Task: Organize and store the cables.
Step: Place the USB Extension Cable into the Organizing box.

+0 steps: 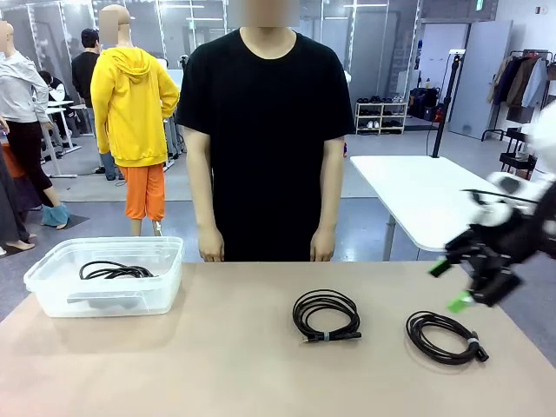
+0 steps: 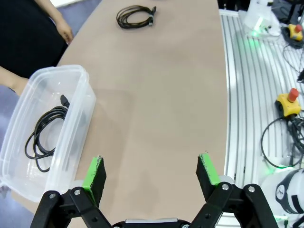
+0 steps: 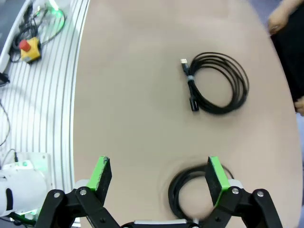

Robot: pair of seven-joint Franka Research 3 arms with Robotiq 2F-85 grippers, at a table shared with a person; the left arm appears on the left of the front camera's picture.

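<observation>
Table [image 1: 217, 365]: a tan top, with the person at the far side.
Storage bin [image 1: 52, 295]: a clear plastic tub that stood at the table's left end, near the far edge.
Binned cable [image 1: 113, 272]: a loose black coil that lay flat on the floor of the storage bin; in the left wrist view one plug end pointed toward the bin's far wall.
Middle cable [image 1: 326, 335]: a round black coil that lay flat on the bare top near the table's centre, bound by a pale tie on its near side, well apart from the storage bin.
Right cable [image 1: 413, 334]: a second round coil that lay flat to the right of the middle cable, near it but not touching; in the right wrist view it looked blurred at the bottom.
Right gripper [image 1: 449, 285]: hung in the air above the table's right end, just beside and above the right cable, tilted, with jaws spread wide and nothing between the green pads; its wrist view showed the right cable below, close to one finger.
Left gripper [image 2: 151, 164]: jaws spread wide and empty, raised over bare table, with the storage bin off to one side.
Person [image 1: 265, 130]: wore a black T-shirt and stood upright behind the table, arms hanging, hands at the far edge and touching nothing.
Emergency-stop box [image 2: 289, 103]: yellow with a red button, it sat on the slatted metal surface beside the table.
</observation>
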